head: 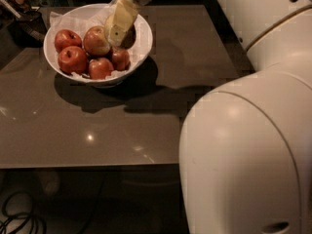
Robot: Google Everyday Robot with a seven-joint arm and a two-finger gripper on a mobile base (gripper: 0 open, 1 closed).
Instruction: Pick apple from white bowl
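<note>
The white bowl [142, 47], lined with crumpled white paper, stands at the table's far left. It holds several red apples [73, 59] and a larger red-and-yellow one [96, 41]. My gripper [118, 26], white, reaches down from the top edge into the bowl's right side, just right of the larger apple. The pale yellow-green apple shows in my gripper. A dark rounded shape in shadow lies against the gripper's right side, and I cannot tell what it is.
The bowl stands on a brown glossy table [97, 130]. My large white arm [248, 145] fills the right side of the view. Dark clutter [19, 9] lies at the far left corner. Cables [19, 218] lie on the floor below the front edge.
</note>
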